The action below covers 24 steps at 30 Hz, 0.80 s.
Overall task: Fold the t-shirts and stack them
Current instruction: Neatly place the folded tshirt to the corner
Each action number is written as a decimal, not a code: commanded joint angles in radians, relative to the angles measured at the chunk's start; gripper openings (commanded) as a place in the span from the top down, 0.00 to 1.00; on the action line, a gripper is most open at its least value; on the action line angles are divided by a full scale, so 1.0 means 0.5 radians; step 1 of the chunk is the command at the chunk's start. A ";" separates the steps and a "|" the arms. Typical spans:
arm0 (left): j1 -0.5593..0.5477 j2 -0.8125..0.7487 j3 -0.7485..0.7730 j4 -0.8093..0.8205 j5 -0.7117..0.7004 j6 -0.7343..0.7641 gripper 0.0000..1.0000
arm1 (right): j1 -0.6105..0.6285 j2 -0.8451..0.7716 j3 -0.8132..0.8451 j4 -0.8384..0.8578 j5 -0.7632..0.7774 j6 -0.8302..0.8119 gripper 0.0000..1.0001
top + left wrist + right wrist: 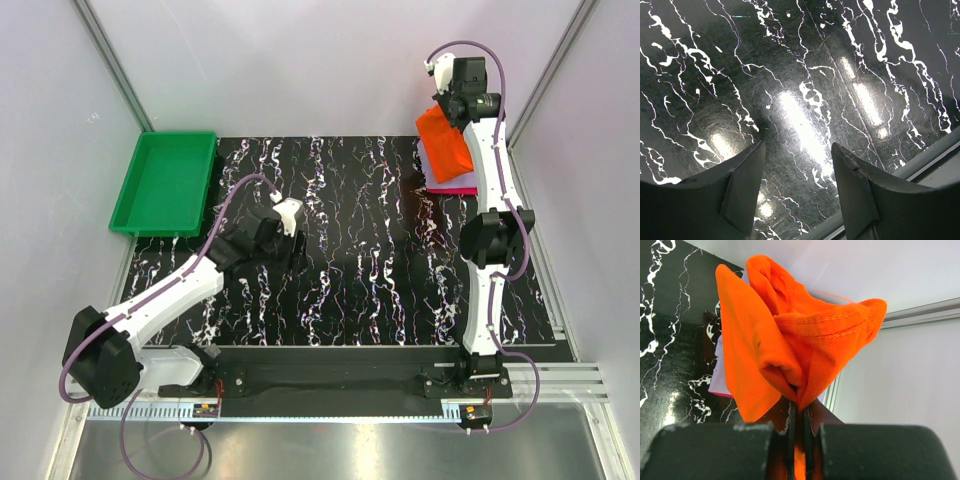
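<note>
Top: orange-red t-shirt [445, 140] is held up at far-R corner of worktop [350, 260], over lavender t-shirt [428, 165] & crimson-pink t-shirt [455, 189]. L wrist: left jaws are seen parted, nothing gripped, above worktop. R wrist: right jaws are clamped tight on orange-red cloth.

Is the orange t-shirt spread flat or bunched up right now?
Bunched up: the orange t-shirt is gathered in crumpled folds, pinched in the shut right pincer.
</note>
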 commanded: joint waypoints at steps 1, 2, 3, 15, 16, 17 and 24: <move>0.017 0.006 0.051 0.103 0.047 -0.006 0.39 | -0.013 -0.027 0.065 0.057 -0.040 0.055 1.00; 0.020 0.012 0.045 0.106 0.050 -0.012 0.39 | -0.004 -0.033 0.078 0.048 -0.037 0.088 1.00; 0.020 0.018 0.048 0.109 0.053 -0.015 0.39 | 0.009 -0.048 0.081 0.035 -0.016 0.101 1.00; 0.026 0.000 0.036 0.131 0.099 -0.040 0.39 | 0.141 -0.251 -0.079 0.011 -0.025 0.236 1.00; 0.026 0.000 0.033 0.137 0.102 -0.037 0.39 | 0.141 -0.241 -0.066 0.011 -0.031 0.242 1.00; 0.026 -0.003 0.033 0.131 0.103 -0.037 0.39 | 0.141 -0.232 -0.045 -0.004 -0.028 0.251 1.00; 0.026 0.000 0.033 0.134 0.103 -0.037 0.39 | 0.193 -0.235 0.017 -0.075 0.000 0.279 1.00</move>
